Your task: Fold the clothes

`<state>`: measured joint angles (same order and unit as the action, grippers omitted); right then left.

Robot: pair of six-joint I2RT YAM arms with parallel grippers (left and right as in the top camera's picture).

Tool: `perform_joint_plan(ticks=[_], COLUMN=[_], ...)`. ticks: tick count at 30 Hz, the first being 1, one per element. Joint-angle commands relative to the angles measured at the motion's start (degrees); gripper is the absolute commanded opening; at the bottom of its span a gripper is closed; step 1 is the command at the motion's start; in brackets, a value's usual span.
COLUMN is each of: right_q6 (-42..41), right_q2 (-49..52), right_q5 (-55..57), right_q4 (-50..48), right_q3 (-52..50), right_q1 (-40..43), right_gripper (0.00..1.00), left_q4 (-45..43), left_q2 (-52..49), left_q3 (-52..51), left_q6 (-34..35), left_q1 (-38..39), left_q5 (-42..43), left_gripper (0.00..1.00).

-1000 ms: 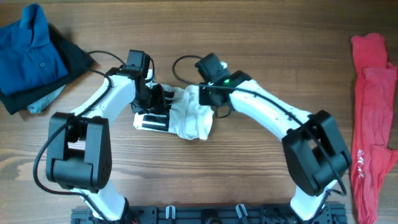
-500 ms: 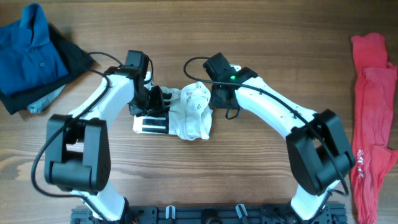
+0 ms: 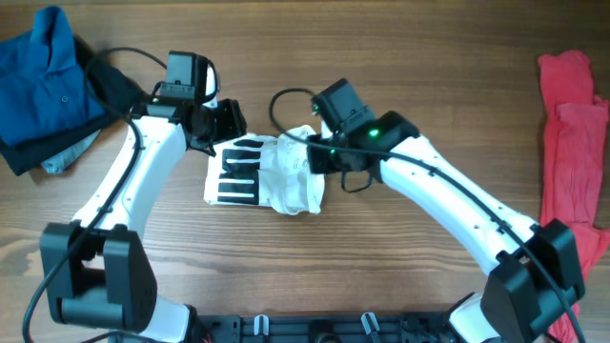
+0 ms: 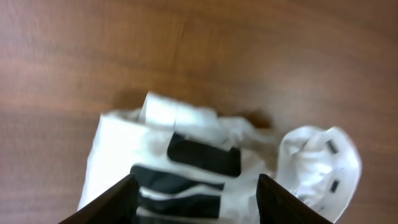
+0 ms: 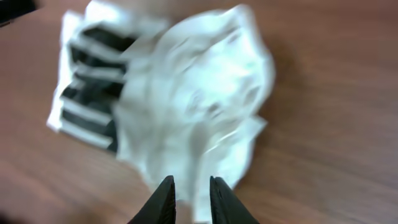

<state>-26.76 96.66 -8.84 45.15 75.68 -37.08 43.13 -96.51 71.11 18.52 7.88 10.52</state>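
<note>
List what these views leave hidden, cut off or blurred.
Right wrist view: motion blur smears the white T-shirt; folds unreadable.
Overhead: the right edge cuts off the red shirts.
Overhead: the blue polo covers most of the dark piece.
Left wrist view: the bottom edge cuts off the white T-shirt.

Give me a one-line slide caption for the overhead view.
Bunched white T-shirt with black stripes centre on the wooden table, blue polo top left, red shirts at right.
</note>
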Motion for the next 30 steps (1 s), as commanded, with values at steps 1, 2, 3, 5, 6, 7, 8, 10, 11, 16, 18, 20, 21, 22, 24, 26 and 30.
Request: perform_joint_plan(ticks=[1,2,3,5,6,7,8,10,11,16,18,20,21,22,24,26,30], right_q6=[1.2,1.2,1.1,1.0,0.8,0.8,0.8,0.6,0.2,-1.9,-4.1,-4.8,-4.9,-4.9,-5.1,-6.9,-8.4], right_q2=[3.4,4.3,5.3,7.5,8.2,9.0,9.7,10.8,11.1,13.4,14.8,16.3,17.1,17.6,19.0,19.4,19.5], right_q5=[-7.1,-8.0,-8.6,-9.5,-9.7,-9.9,-10.4,-11.0,-11.0,-8.9,-7.3,-7.3,-7.3,-7.3,-6.4,-3.6,1.6], right_q4=[0.2,0.2,0.2,0.1,0.1,0.1,0.0,-0.3,-0.3,-1.2,-1.4,-2.4,-2.8,-3.0,-3.6,-3.5,-3.6], right_q3=[-0.1,-0.1,-0.1,-0.1,-0.1,-0.1,-0.1,-0.1,-0.1,-0.1,-0.1,-0.2,-0.2,-0.2,-0.2,-0.2,-0.2], right_q1=[-3.1,-3.8,-4.6,-6.4,-7.0,-7.6,-8.3,-9.7,-10.3,-11.8,-11.8,-11.8,-11.8,-11.8,-11.6,-11.1,-9.0], right_gripper=[0.18,0.18,0.18,0.17,0.17,0.17,0.17,0.17,0.17,0.17,0.12,0.11,0.11,0.11,0.12,0.12,0.12], left_q4=[1.5,1.1,0.3,-2.8,-4.4,-5.6,-7.0,-8.9,-9.4,-9.6,-8.9,-7.3,-6.3,-5.6,-3.5,-0.8,5.9], left_q2=[-1.6,-1.8,-2.2,-3.7,-4.7,-5.6,-6.8,-9.4,-10.6,-16.0,-17.4,-18.6,-18.7,-18.9,-18.9,-18.9,-18.9], left_q3=[0.0,0.0,0.0,0.0,0.0,0.0,0.0,0.0,0.0,0.0,0.0,0.0,0.0,0.0,0.0,0.0,0.0], left_q6=[-0.3,-0.7,-1.7,-2.1,-2.1,-2.1,-2.1,-2.1,-2.1,-2.1,-2.1,-2.1,-2.0,-2.1,-2.0,-1.6,-1.2], left_q1=[0.6,0.7,0.7,0.6,0.6,0.6,0.6,0.5,0.5,0.5,0.5,0.5,0.5,0.4,0.3,0.2,-0.5], left_q5=[-0.5,-0.8,-1.0,-2.8,-4.3,-5.2,-5.7,-5.7,-5.7,-6.2,-6.4,-7.1,-7.8,-8.6,-9.8,-10.4,-10.8], left_gripper=[0.6,0.6,0.6,0.61,0.61,0.61,0.61,0.61,0.61,0.6,0.6,0.59,0.58,0.57,0.56,0.52,0.5])
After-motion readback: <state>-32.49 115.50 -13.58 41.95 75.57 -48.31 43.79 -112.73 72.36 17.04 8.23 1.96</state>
